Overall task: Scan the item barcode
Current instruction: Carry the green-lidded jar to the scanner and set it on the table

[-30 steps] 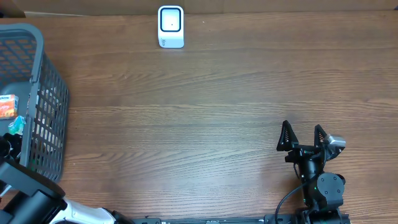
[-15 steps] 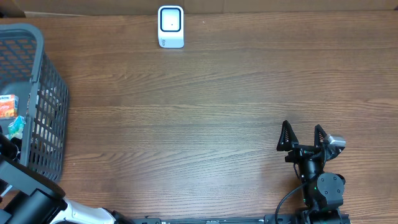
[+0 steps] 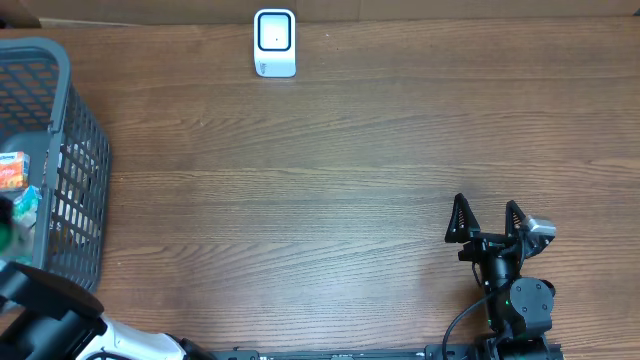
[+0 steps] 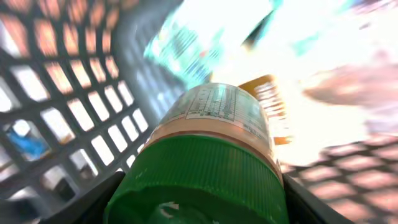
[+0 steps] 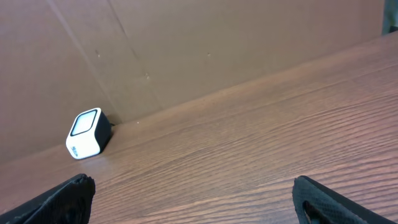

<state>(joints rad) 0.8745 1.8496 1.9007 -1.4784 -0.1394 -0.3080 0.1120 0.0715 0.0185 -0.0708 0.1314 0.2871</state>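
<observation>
In the left wrist view a bottle (image 4: 214, 134) with a green ribbed cap (image 4: 199, 180) and a pale printed label fills the frame. My left gripper (image 4: 199, 202) is shut on it, one dark jaw against each side of the cap. From overhead only a blurred green patch of the cap (image 3: 5, 232) shows inside the basket at the left edge. The white scanner (image 3: 274, 42) with a blue-rimmed window stands at the table's far edge, and also appears as the scanner (image 5: 87, 132) in the right wrist view. My right gripper (image 3: 487, 220) rests open near the front right, nothing between its fingers.
A grey mesh basket (image 3: 70, 120) stands at the table's left end, its wall (image 4: 93, 118) close around the bottle. An orange packet (image 3: 12, 172) and a teal packet (image 3: 28, 203) lie inside. A brown cardboard wall (image 5: 186, 43) rises behind the scanner.
My left jaws have drawn in onto the bottle's cap, and the green cap now shows at the overhead view's left edge where the dark gripper was. The right arm has not moved.
</observation>
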